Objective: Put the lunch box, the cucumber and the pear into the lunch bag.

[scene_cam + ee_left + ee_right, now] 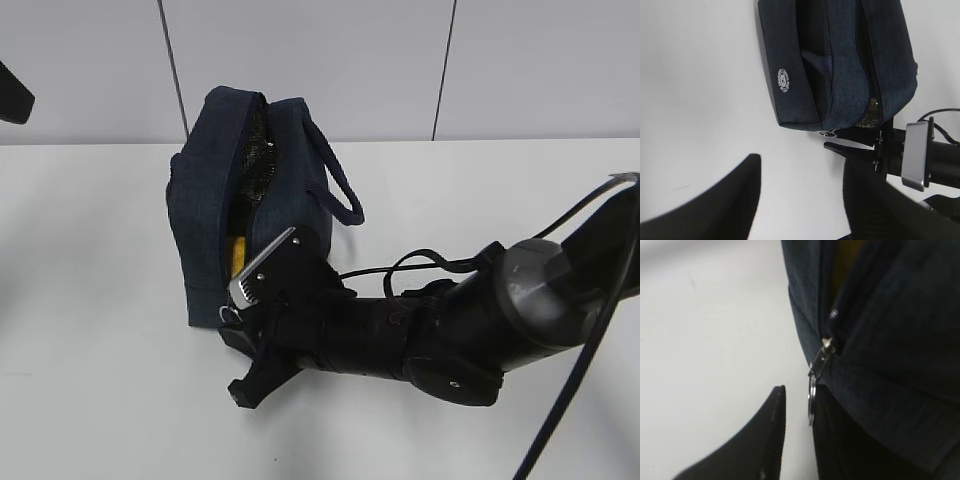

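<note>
The navy lunch bag (210,210) stands on the white table with its zipper partly open. A yellow patch, the pear (238,258), shows in the slit, and also in the right wrist view (847,260). The lunch box and the cucumber are hidden. My right gripper (235,362) is at the bag's lower front end. In its wrist view the right gripper (801,390) is slightly open, and the metal ring pull (811,405) hangs in the gap against the right finger. My left gripper (802,165) is open and empty over bare table, short of the bag (850,60).
The bag's loop handle (340,195) hangs on its right side. The right arm (450,330) and its cables lie across the table right of the bag. A white round logo (784,80) marks the bag's side. A dark part of the left arm (12,95) shows at the far left.
</note>
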{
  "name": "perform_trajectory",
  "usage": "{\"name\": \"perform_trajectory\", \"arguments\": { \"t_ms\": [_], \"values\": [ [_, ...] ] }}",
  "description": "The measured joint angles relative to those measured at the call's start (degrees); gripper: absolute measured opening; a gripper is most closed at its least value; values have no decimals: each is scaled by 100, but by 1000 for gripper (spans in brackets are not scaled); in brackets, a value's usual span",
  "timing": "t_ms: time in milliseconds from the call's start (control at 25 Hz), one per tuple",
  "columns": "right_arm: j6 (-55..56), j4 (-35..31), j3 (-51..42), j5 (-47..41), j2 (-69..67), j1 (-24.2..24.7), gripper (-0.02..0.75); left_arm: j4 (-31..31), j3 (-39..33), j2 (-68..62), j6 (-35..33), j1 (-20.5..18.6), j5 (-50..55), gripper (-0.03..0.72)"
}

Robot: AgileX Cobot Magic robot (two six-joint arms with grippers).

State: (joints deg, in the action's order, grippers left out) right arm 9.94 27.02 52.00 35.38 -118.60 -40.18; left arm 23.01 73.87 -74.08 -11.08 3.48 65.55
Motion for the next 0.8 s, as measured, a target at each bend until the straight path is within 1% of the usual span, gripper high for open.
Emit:
{"name": "perform_trajectory", "arguments": {
  "t_ms": [160, 280, 360, 640, 800],
  "values": [
    [0, 0, 0, 61, 0, 0, 78, 0, 0, 0, 0, 0, 0, 379],
    [0, 0, 0, 61, 0, 0, 6, 0, 0, 0, 0, 0, 0, 379],
    [0, 0, 0, 61, 0, 0, -15, 0, 0, 0, 0, 0, 0, 379],
    [0, -152, 5, -117, 0, 0, -16, 0, 0, 0, 0, 0, 0, 379],
    [0, -144, 5, -392, 126, 0, -16, 0, 0, 0, 0, 0, 0, 379]
  ]
}}
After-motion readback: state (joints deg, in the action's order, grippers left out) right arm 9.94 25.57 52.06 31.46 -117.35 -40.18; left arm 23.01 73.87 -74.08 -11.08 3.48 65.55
